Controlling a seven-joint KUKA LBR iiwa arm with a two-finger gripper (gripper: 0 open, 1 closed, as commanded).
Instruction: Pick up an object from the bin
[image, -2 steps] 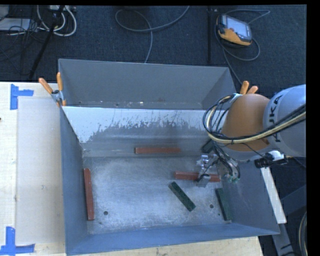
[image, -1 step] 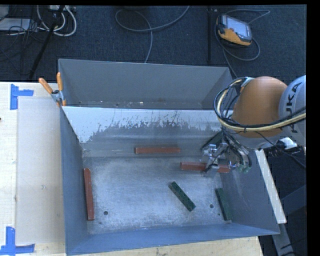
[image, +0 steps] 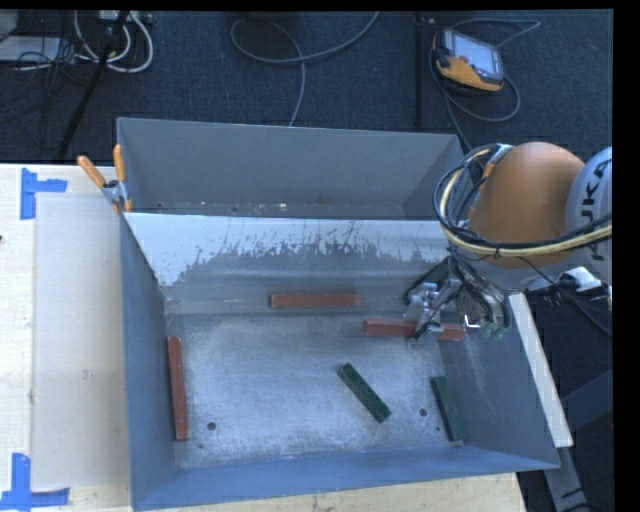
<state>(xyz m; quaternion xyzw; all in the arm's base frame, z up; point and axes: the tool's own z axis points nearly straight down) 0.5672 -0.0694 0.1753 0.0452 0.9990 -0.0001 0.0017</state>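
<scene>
The gripper (image: 421, 324) sat over the middle of a flat, matte reddish-brown bar (image: 382, 327) lying on the scuffed grey metal bin (image: 250, 410) floor. Whether it was spread or clamped could not be told. Two slim dark green bars (image: 363, 392) lay nearby, toward the near wall.

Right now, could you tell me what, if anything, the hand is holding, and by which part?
It cannot be told: the hand sits over the middle of a reddish-brown bar near the right wall of the bin.
</scene>
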